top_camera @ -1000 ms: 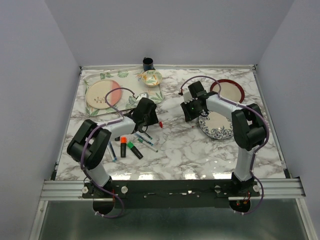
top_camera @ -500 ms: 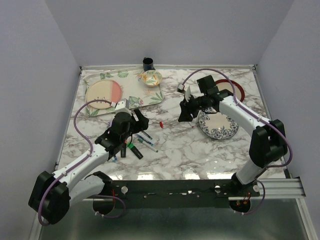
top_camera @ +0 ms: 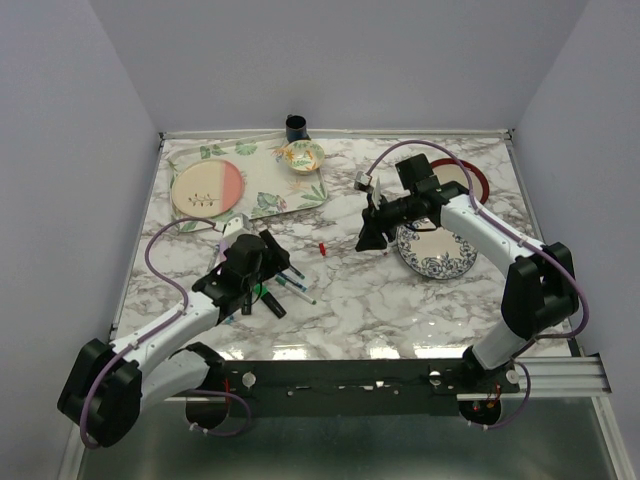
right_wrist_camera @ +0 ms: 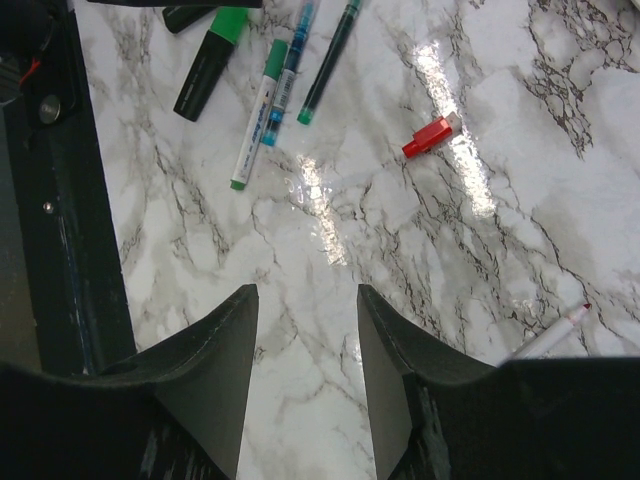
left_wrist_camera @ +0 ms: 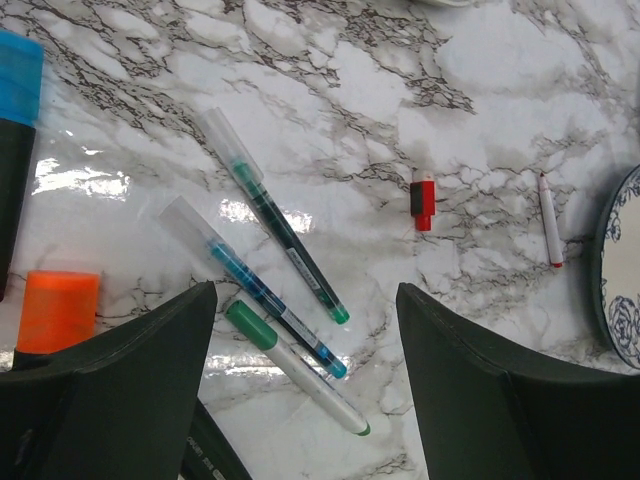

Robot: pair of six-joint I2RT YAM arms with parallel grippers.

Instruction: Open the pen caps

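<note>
- My left claw (left_wrist_camera: 305, 300) has pulled back from the red cap (left_wrist_camera: 422, 203) over the last second. It now hangs above the thin pens (left_wrist_camera: 285, 240). Its jaws have spread wide and hold nothing.
- My right claw (right_wrist_camera: 308, 295) has also opened. Only bare table (right_wrist_camera: 560, 180) shows between its fingers.
- The red cap lies alone on the table, off its pen. The thin red pen (left_wrist_camera: 549, 220) lies well apart from it, just beside the patterned plate (left_wrist_camera: 620, 280). I judge this cap done.
- Caps not yet removed: orange cap (left_wrist_camera: 57, 310), blue cap (left_wrist_camera: 18, 75), green highlighter cap (right_wrist_camera: 230, 22), green thin-pen cap (left_wrist_camera: 250, 325).
- Judged next step: my left claw closes on one capped pen below it and lifts it toward my right claw, which takes the cap end.
- Caution: the thin pens lie close together, so the jaws may catch two.
</note>
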